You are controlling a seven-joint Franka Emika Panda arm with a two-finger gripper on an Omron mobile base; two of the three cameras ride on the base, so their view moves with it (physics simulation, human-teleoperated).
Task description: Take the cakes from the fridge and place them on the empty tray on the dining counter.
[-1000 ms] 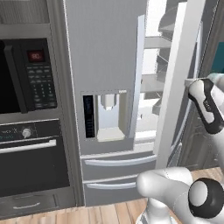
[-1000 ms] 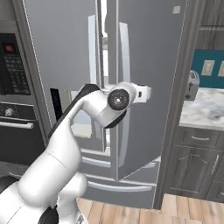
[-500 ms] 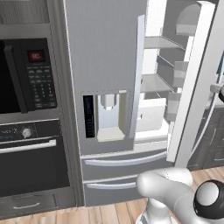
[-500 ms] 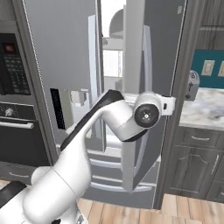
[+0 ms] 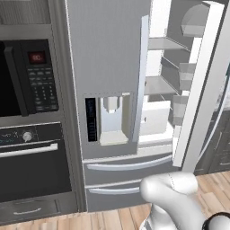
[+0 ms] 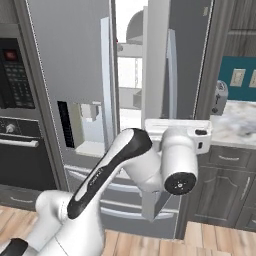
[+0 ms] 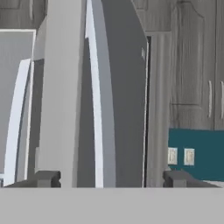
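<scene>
Since the earlier frames the fridge's [image 5: 112, 67] right door [image 5: 200, 85] has swung further out, now standing well ajar, and the arm [image 6: 115, 170] has dropped lower in front of it, with the fingers that were pinched a moment ago now spread apart.

The fridge is the largest thing here: a tall grey steel body with its left door shut, carrying the water dispenser [image 5: 110, 119] at about the centre of the left base view. At 2 o'clock in that view the white interior [image 5: 155, 58] shows through the gap, with shelves [image 5: 161, 85] and door bins [image 5: 186, 72]; the cakes cannot be made out on any shelf from here. Two drawer fronts [image 5: 128, 164] run below at 6 o'clock.

At 9 o'clock in the left base view sit the black microwave [image 5: 27, 76] and the oven [image 5: 33, 166] beneath it. In the right base view grey cabinets [image 6: 225, 185] stand at 4 o'clock, with a marble counter top [image 6: 235, 122] and a teal wall patch [image 6: 237, 75] at 3 o'clock.

In the hand view the gripper [image 7: 111, 179] is wide open, holding nothing, its two dark fingertips [image 7: 46, 178] at 7 and 5 o'clock. Between them, further off, runs the door's long vertical handle [image 7: 99, 109], apart from both tips
</scene>
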